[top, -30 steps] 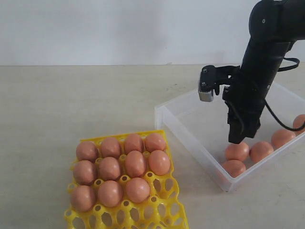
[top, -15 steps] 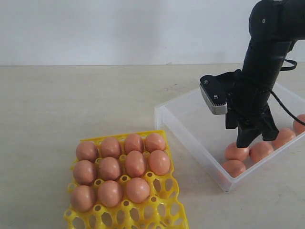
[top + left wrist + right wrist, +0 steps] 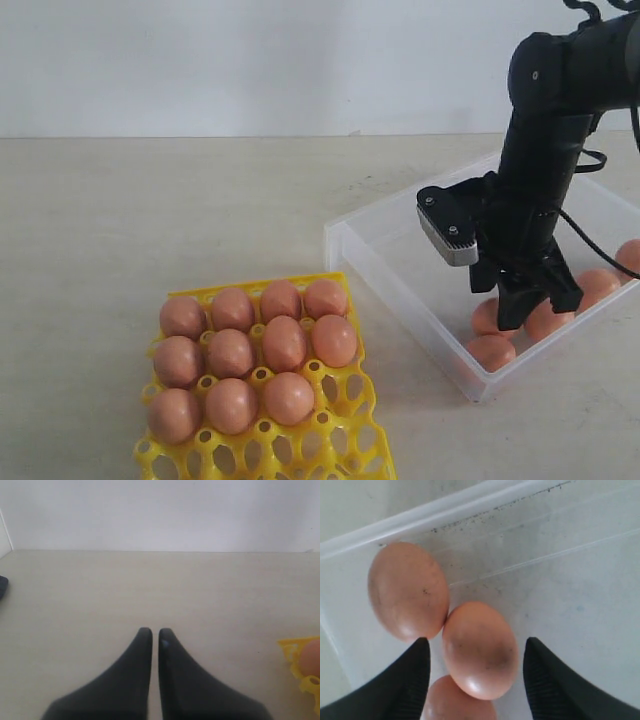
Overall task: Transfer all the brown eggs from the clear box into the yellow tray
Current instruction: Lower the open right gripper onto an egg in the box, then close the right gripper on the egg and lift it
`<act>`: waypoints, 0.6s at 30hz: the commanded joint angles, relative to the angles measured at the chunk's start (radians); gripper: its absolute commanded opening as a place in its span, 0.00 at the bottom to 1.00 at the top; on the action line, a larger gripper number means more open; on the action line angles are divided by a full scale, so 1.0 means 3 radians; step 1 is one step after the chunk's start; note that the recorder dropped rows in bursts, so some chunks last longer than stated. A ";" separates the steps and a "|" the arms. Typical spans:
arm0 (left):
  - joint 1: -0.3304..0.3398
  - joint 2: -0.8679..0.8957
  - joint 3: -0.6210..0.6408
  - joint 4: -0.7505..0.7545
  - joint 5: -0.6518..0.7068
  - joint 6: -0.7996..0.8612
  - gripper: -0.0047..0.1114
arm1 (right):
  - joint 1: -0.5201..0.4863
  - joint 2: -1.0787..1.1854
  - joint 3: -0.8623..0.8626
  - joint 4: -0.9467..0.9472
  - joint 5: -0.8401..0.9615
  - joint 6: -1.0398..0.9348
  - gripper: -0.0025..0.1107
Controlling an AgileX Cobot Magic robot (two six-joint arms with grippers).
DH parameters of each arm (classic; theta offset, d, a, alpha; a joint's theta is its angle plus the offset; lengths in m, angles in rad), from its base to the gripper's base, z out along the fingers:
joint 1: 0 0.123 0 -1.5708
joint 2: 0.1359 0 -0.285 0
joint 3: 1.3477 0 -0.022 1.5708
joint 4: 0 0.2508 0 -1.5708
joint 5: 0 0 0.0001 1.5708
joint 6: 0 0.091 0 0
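The yellow tray lies at the front left with several brown eggs in its cups. At the right, the clear box has more brown eggs along its near wall. My right gripper reaches down into the box, open, among those eggs. In the right wrist view its fingers stand on either side of one egg without touching it, and two more eggs lie against that one. My left gripper is shut, with nothing in it, over bare table.
A corner of the yellow tray with one egg shows at the edge of the left wrist view. The box wall runs close in front of the eggs. Bare table lies between the tray and the box.
My right gripper has turned at the wrist and come down lower into the box, so its fingers now straddle an egg. The eggs and the tray have not moved.
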 commanded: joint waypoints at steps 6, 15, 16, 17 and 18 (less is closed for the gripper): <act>0.0008 -0.0008 -0.0005 -0.0017 -0.0018 0.0024 0.08 | 0.0001 0.0148 -0.0002 -0.0087 -0.0014 -0.0039 0.45; 0.0008 -0.0008 -0.0005 -0.0017 -0.0018 0.0024 0.08 | 0.0001 0.0240 -0.0002 -0.0095 -0.0070 -0.0039 0.40; 0.0008 -0.0008 -0.0005 -0.0017 -0.0018 0.0024 0.08 | 0.0001 0.0240 -0.0002 -0.0095 -0.0070 -0.0039 0.31; 0.0008 -0.0008 -0.0005 -0.0017 -0.0018 0.0024 0.08 | 0.0001 0.0240 -0.0002 -0.0095 -0.0070 -0.0030 0.21; 0.0008 -0.0008 -0.0005 -0.0017 -0.0018 0.0024 0.08 | 0.0001 0.0240 -0.0002 -0.0095 -0.0070 0.0031 0.10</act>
